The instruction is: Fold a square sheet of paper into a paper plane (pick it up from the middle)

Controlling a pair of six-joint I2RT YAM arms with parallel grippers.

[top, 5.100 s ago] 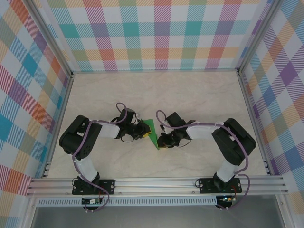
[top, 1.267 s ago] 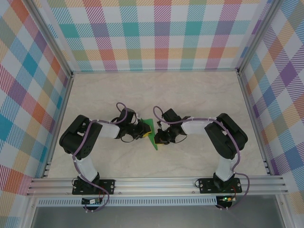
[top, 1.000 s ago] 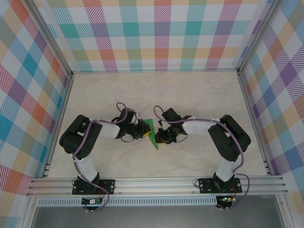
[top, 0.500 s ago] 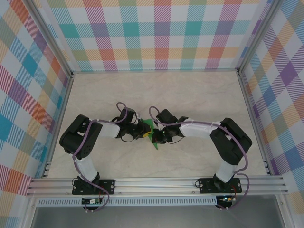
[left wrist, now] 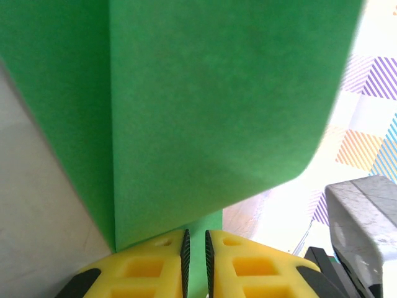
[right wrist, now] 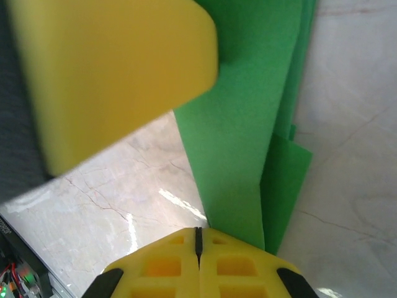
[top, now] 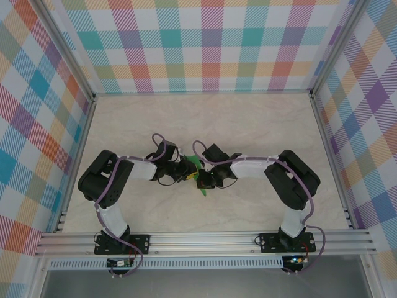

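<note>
The bright-green sheet of paper (top: 195, 164), folded into a narrow pointed, layered shape, stands on edge between the two grippers at the table's middle. My left gripper (top: 188, 172) is slightly open at it from the left. In the left wrist view the paper (left wrist: 205, 112) runs down between the yellow fingers of the left gripper (left wrist: 196, 239). My right gripper (top: 203, 180) is shut, with its tips against the paper's right side. In the right wrist view the paper (right wrist: 242, 124) passes under the right finger of the right gripper (right wrist: 198, 231), not visibly into the seam. The left gripper's yellow finger (right wrist: 111, 74) looms at the upper left.
The marble-patterned table (top: 248, 124) is walled by checked panels at the back and sides, with aluminium posts (top: 325, 124) along the edges. An aluminium rail (top: 205, 241) carrying both arm bases runs along the near edge.
My right gripper has moved left up to the paper and closed its jaws. The left gripper has kept its place.
</note>
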